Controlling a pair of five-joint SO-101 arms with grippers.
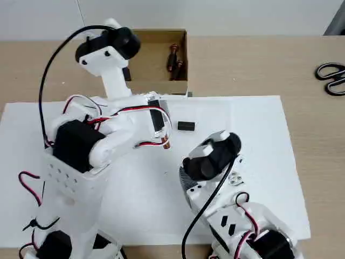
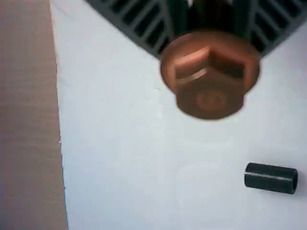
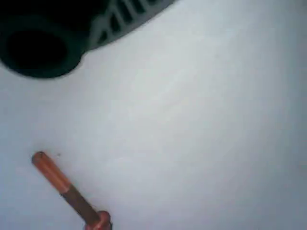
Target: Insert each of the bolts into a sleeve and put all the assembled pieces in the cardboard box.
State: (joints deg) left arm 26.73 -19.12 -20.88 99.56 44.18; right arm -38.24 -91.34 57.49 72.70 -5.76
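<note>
My left gripper [image 1: 160, 129] hangs over the white sheet [image 1: 259, 140], shut on a copper bolt [image 1: 165, 142]. The bolt's hexagonal head [image 2: 209, 76] faces the left wrist camera, pinched between the ribbed black fingers [image 2: 139, 19]. One loose black sleeve [image 1: 186, 126] [image 2: 271, 178] lies on the sheet just beside that gripper. My right gripper [image 3: 72, 28] holds another black sleeve [image 3: 33, 48], whose hollow end faces the camera. Beyond it a copper bolt [image 3: 67, 191] shows with its tip toward the sleeve. The cardboard box [image 1: 161, 81] at the back holds assembled pieces [image 1: 175, 60].
Scissors [image 1: 331, 75] lie on the wooden table [image 1: 248, 65] at the far right. The right arm's body [image 1: 213, 156] stands at the front of the sheet. Red and black cables [image 1: 135, 110] loop around the left arm. Bare sheet extends to the right of both grippers.
</note>
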